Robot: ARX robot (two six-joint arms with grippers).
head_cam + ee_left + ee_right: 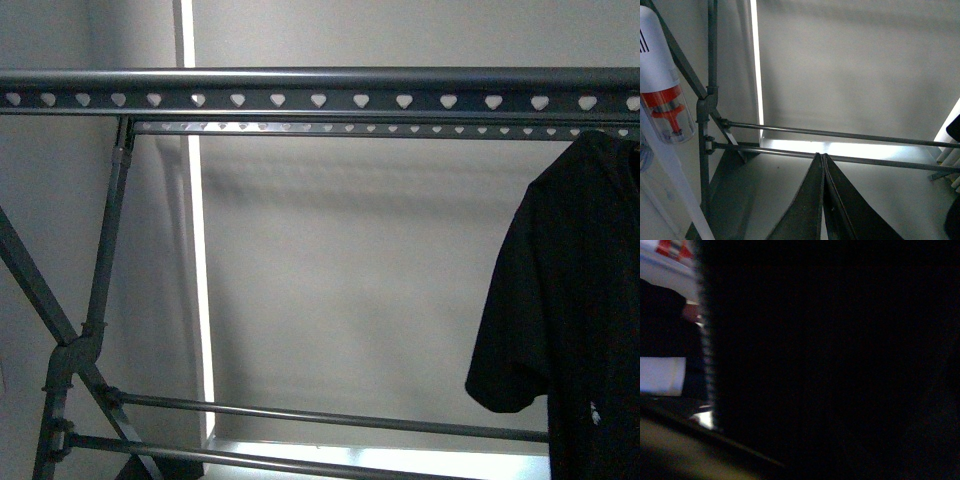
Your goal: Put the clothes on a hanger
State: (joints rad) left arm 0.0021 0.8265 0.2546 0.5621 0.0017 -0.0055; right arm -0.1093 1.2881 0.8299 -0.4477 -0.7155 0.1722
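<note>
**A:** Eyes on the black T-shirt [575, 300]. It's at the far right of the front view, hanging down from rail height, and the frame edge cuts it off.

**B:** Right, and its top sits at the thinner back rail [380, 128], just behind and below the big top rail [300, 85]. I can't make out how it's held there.

**A:** One short sleeve [510, 370] flares out to the left. There's a small white mark [592, 412] low on the front.

**B:** Now the rack [108, 230] itself. The top rail runs clean across the view, punched with a row of heart-shaped holes [238, 100]. The crossed legs [30, 275] are at the left, and two lower bars [330, 416] stretch across underneath.

**A:** And the left jaws?

**B:** The left wrist view has them. The two dark fingers [802, 215] are pressed together tip to tip, closed with nothing between them. They point toward those lower bars.

**A:** The right jaws?

**B:** That wrist view is dark, so I cannot tell how they stand.

**A:** Anything around the edges?

**B:** There's a white appliance [660, 75] with a clear end and a red insert, beside the rack's leg in the left wrist view. Behind everything is a pale wall [380, 280] with a bright vertical strip of light [197, 280].
</note>
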